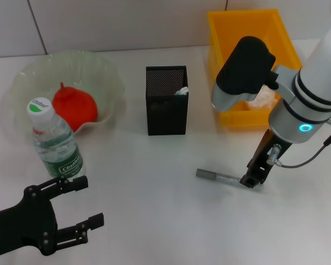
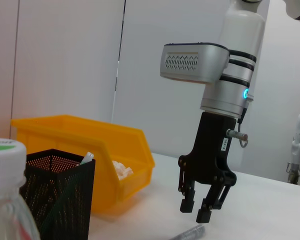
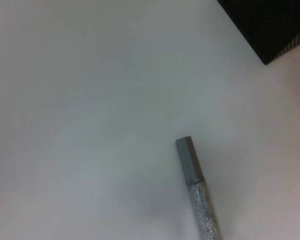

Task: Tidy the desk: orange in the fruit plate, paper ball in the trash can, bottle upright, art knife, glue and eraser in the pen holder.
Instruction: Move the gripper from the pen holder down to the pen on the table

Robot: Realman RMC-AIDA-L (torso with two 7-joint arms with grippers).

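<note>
Item in hand: slim grey glitter-bodied glue pen (image 1: 218, 176), lying flat on the white desk (image 1: 154, 221) at lower centre-right of the head view. Right gripper (image 1: 251, 182) poised at its right end, fingers parted, nothing held; next it likely lowers, clamps, and carries to the black mesh pen holder (image 1: 166, 100), upper centre. Left gripper (image 1: 83, 207) idle, spread, lower left. Holder contents mostly hidden.

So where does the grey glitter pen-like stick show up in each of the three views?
Head view: grey stick lies flat on the table, one end beneath the right gripper.
Left wrist view: only its tip shows, at the bottom edge, below that gripper.
Right wrist view: lower middle, running off the bottom.
Shared landmark: black mesh pen holder.
</note>
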